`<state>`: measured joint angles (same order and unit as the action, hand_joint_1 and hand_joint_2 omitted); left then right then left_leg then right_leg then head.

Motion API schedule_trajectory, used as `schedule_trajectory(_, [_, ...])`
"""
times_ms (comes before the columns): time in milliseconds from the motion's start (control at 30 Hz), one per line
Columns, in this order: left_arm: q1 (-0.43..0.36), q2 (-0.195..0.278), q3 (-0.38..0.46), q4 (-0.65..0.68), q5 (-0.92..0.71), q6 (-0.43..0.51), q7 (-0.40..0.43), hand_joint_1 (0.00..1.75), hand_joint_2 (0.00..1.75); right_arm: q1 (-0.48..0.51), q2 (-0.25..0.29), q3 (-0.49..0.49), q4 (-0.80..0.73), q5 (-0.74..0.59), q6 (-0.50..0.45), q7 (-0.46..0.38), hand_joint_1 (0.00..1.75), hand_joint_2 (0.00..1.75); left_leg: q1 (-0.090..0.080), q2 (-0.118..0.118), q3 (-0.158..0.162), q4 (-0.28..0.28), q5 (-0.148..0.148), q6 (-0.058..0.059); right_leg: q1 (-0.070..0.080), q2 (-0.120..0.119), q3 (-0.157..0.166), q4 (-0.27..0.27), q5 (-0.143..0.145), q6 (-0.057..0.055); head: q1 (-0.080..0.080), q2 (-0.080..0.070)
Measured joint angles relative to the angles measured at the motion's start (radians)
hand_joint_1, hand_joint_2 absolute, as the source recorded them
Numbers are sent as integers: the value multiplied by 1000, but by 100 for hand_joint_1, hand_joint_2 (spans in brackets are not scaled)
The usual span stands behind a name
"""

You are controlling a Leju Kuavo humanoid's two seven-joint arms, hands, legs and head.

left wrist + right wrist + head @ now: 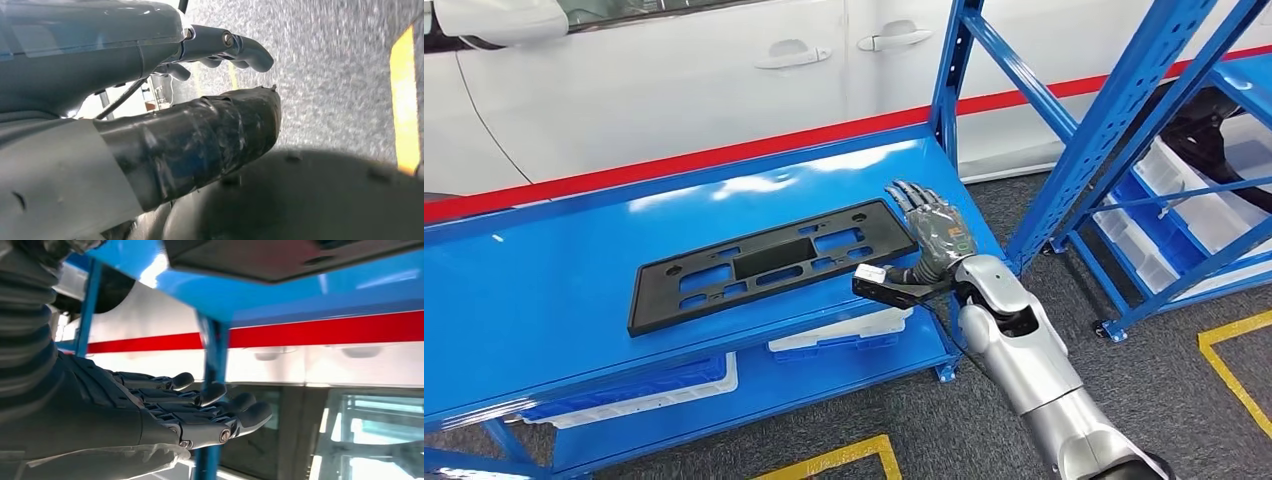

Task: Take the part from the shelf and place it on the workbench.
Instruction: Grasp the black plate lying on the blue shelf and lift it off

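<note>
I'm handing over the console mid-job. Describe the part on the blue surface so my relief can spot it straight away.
Look at the glossy blue metal shelf surface in front of the white car. Lying flat near its middle is a long black plastic rectangular plate, just beside the open right robot hand. Unlike the white bins on the level below, it is dark, thin and pierced with rectangular cut-outs.

We see a glossy blue metal workbench (544, 270) in front of a white car (674, 70) whose doors run along the back. A red stripe (724, 152) lines the car's side. To the right stands blue shelving (1114, 130) holding white bins (1194, 205), on grey speckled floor (1154, 400) marked with yellow tape (1229, 365).
</note>
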<state>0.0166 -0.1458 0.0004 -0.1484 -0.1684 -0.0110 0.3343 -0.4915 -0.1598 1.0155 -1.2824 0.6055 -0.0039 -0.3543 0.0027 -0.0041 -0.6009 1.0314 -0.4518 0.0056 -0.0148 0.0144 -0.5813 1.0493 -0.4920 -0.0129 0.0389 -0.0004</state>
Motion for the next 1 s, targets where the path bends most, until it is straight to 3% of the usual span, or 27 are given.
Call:
schedule_trajectory(400, [1,0,0,0,3,4,0,0,0,-18,-30,46,-9,-19,43,-7,0,0,-3,-3,-1,1,-1,11,-3,-3,8,-16,7,12,0,0])
schedule_trajectory(733, [1,0,12,0,12,23,4,0,0,-32,-39,63,-10,-33,60,-7,0,0,-3,-3,-1,1,1,12,-1,-3,7,-16,8,14,0,0])
schedule_trajectory(867, [1,0,15,0,16,24,3,0,0,-33,-39,66,-10,-33,61,-5,0,175,-3,-3,-1,1,1,12,0,-3,7,-16,8,14,0,0])
schedule_trajectory(1000, [1,0,15,0,21,25,1,0,0,-44,-39,75,-2,-32,86,-4,0,175,-3,-3,-1,1,1,12,0,-2,7,-15,8,14,0,0])
